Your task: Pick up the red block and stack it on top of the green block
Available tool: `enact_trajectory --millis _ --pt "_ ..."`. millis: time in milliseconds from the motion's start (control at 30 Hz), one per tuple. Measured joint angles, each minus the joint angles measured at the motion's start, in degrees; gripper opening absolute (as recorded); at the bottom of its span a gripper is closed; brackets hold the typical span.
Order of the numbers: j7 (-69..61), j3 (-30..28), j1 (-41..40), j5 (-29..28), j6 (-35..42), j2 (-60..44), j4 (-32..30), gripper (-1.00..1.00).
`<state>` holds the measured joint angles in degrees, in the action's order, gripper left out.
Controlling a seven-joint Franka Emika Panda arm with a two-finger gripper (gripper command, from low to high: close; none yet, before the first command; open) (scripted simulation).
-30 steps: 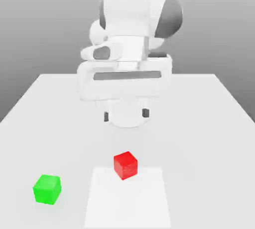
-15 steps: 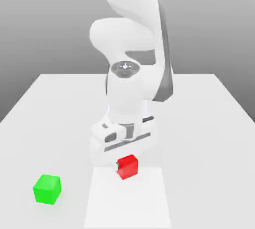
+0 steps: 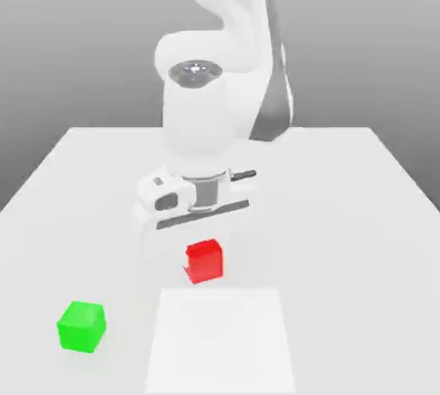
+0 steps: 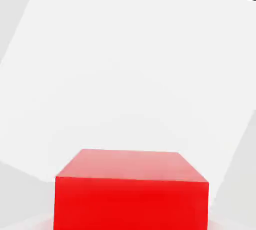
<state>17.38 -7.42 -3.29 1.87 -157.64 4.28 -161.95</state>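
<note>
Red and cube-shaped, the block to be stacked (image 3: 205,262) is clamped in the white two-finger gripper (image 3: 204,252), directly beneath the wide white hand of the robot arm (image 3: 199,118). In the exterior view the red block sits a little tilted, its top edge slanting, and it appears just beyond the far edge of a bright white square panel (image 3: 220,340) that lies flat on the pale, smooth tabletop (image 3: 344,239). The gripper's hand carries a long dark slot across its face, sloping upward toward the exterior view's right, and above it the arm rises in rounded white links with dark grey trim and a grey round cap at the wrist. Solid bright green, the other cube-shaped block (image 3: 82,327) rests on the tabletop near the exterior view's left, beside the white panel but not touching it, and well apart from the red block. Its faces are turned at an angle, with the top one a slightly lighter green. In the hand view the red block shows close up, a paler red face meeting a deeper red one along a straight edge, with the white panel spread out behind it and light grey tabletop past the panel's edges.
</note>
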Motion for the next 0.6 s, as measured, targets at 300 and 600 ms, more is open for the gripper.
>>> enact_trajectory --millis 300,600 --pt "7.48 -5.83 -10.82 0.63 5.39 -8.54 13.80 -1.00" --pt "4.76 -3.77 -12.16 4.79 -1.32 -16.36 14.69 1.00"
